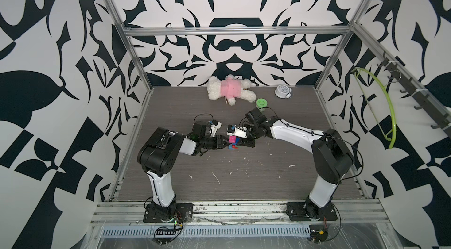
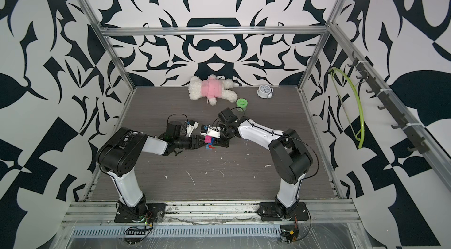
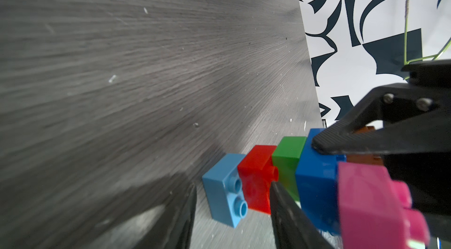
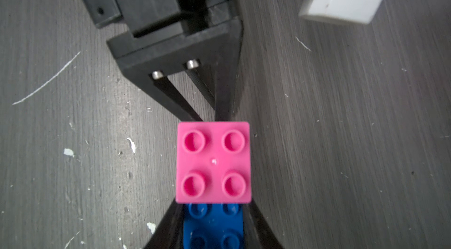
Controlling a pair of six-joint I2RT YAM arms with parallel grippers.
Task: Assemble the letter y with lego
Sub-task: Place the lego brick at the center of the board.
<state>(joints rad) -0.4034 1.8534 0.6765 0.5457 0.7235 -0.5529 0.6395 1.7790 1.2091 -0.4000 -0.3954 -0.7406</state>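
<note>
1. Left wrist view: grey wood-grain tabletop (image 3: 122,89) seemingly bears the foot of the multicolour brick letter y (image 3: 292,169).
2. Right gripper (image 4: 213,213) is clamped on the dark blue long plastic brick (image 3: 314,182).
3. Left gripper (image 3: 233,186), jaws apart, straddles the stem just beyond that brick.
4. Stem's long axis runs green brick (image 3: 289,152), red brick (image 3: 256,177), light blue brick (image 3: 220,191) away from it, studs pointing back.

Plush bear (image 1: 229,89) lying flat; green tub (image 1: 261,103) near; white clock (image 1: 282,91) apart.
</note>
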